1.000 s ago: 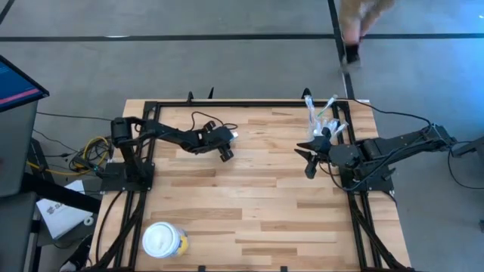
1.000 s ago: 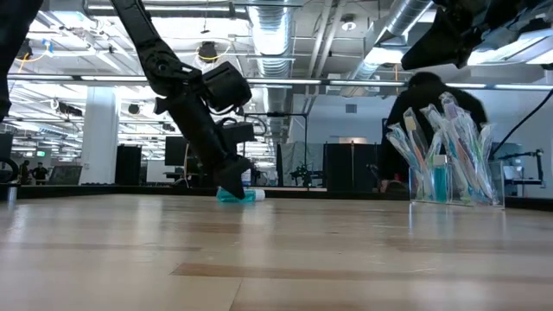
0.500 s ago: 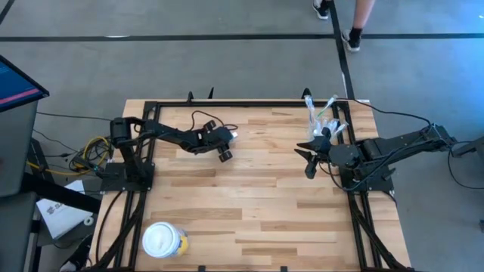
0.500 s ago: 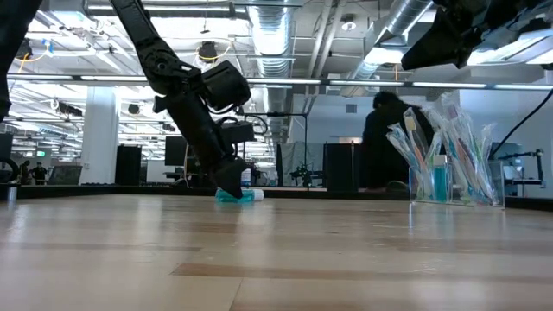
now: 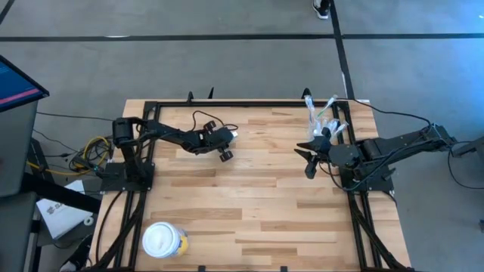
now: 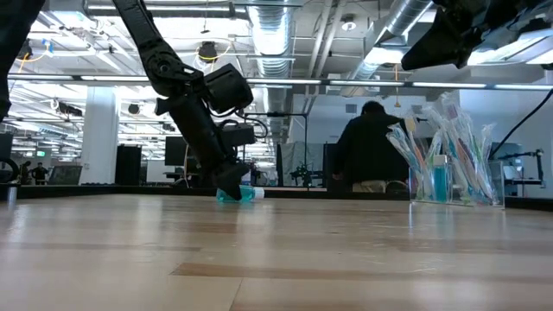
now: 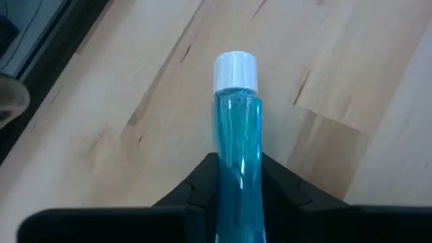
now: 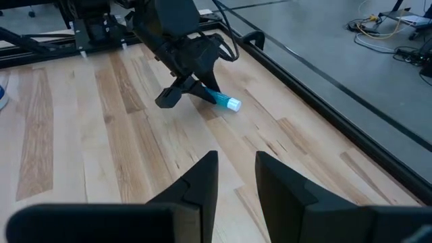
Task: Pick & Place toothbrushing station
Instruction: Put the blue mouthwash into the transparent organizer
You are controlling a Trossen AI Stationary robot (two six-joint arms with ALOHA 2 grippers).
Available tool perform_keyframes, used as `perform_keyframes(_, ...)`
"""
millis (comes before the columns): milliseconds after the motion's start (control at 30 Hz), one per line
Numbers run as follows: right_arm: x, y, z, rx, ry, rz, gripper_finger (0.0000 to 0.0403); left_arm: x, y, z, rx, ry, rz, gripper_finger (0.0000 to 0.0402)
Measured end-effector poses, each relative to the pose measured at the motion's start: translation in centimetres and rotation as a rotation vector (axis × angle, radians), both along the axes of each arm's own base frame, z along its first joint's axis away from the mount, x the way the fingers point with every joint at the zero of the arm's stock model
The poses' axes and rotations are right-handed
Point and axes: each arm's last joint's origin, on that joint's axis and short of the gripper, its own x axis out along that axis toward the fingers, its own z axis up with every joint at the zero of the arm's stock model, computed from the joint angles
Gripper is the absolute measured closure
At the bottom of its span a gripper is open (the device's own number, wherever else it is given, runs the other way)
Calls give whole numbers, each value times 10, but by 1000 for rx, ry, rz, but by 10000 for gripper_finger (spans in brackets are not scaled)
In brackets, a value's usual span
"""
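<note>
A small blue tube (image 7: pixel 236 135) with a white cap (image 7: pixel 235 71) lies on its side on the wooden table (image 5: pixel 249 204), left of the middle toward the far edge. My left gripper (image 7: pixel 236 169) is down at it, shut on it; both also show in the high view (image 5: pixel 227 143) and the low view (image 6: pixel 232 186). A clear tumbler (image 6: pixel 445 186) full of toothbrushes (image 5: pixel 321 117) stands at the far right. My right gripper (image 5: pixel 306 160) hovers beside the tumbler, open with nothing between its fingers (image 8: pixel 202 179). My left gripper pinches the tube's blue body (image 7: pixel 237 158) between its two fingers, at the part away from the cap. The fingers slant down from the table's left and run along the tube, one on each side. The tube lies on the table, with its cap pointing away from the gripper.
A round yellow tub with a white lid (image 5: pixel 164 240) stands near the front left corner. A black frame (image 5: pixel 249 103) runs along the table's edges. A person (image 6: pixel 367 142) is in the room behind the far edge. Bare wood lies between the two arms.
A person beyond the far edge has walked across behind the table. Neither arm has visibly changed place, and the tube still lies where it was.
</note>
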Motion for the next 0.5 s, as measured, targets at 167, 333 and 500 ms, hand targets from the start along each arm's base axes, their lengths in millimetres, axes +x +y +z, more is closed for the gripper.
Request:
perform_keyframes(167, 0, 1, 0, 12, 5, 26, 313, 0, -2, 11, -69, -72, -34, 340)
perform_keyframes(333, 1, 3, -1, 34, 21, 96, 313, 3, -8, 26, -184, -182, -130, 340)
perform_keyframes(500, 1, 4, -1, 50, 33, 154, 313, 9, -17, 32, -234, -254, -220, 340)
